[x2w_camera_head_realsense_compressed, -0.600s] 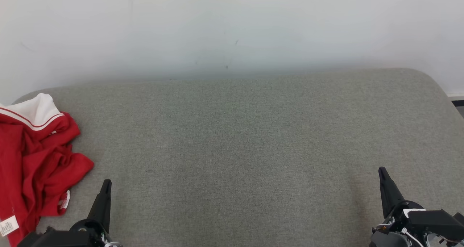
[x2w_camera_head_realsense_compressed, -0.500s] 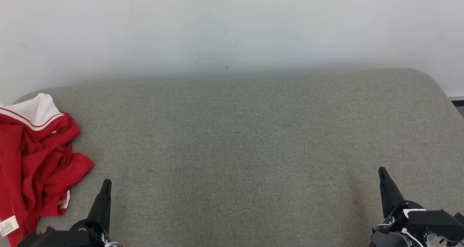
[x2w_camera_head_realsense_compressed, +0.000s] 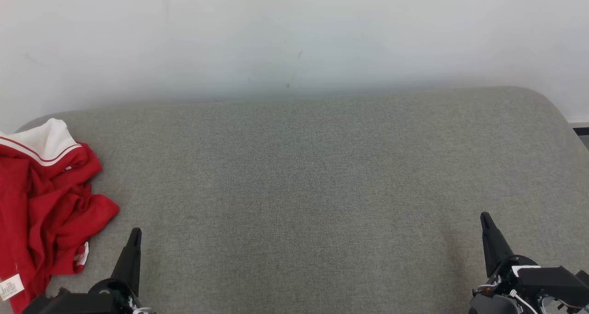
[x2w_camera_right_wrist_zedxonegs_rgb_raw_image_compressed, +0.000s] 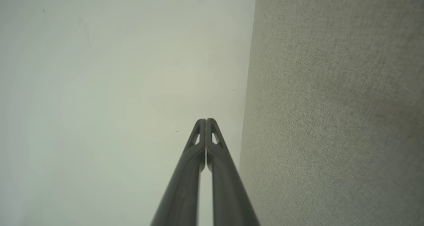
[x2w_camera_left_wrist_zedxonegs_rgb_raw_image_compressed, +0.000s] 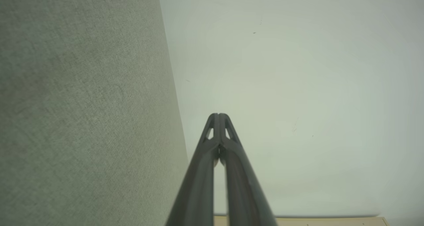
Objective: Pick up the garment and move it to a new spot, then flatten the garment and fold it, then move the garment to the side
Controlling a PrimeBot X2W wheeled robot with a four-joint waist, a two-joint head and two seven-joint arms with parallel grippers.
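Note:
A crumpled red garment [x2w_camera_head_realsense_compressed: 50, 212] with a white striped band and white tags lies at the far left of the grey upholstered surface [x2w_camera_head_realsense_compressed: 303, 189], partly cut off by the head view's left edge. My left gripper [x2w_camera_head_realsense_compressed: 135, 233] hovers at the lower left, just right of the garment and apart from it. Its fingertips meet in the left wrist view, so my left gripper [x2w_camera_left_wrist_zedxonegs_rgb_raw_image_compressed: 218, 114] is shut and holds nothing. My right gripper [x2w_camera_head_realsense_compressed: 484, 216] hovers at the lower right, far from the garment. In the right wrist view my right gripper [x2w_camera_right_wrist_zedxonegs_rgb_raw_image_compressed: 205, 120] is shut too, with nothing in it.
A pale wall [x2w_camera_head_realsense_compressed: 294, 33] rises behind the grey surface, whose far corners are rounded. A strip of dark floor edge [x2w_camera_head_realsense_compressed: 580, 130] shows at the right. Wide bare upholstery lies between the two grippers.

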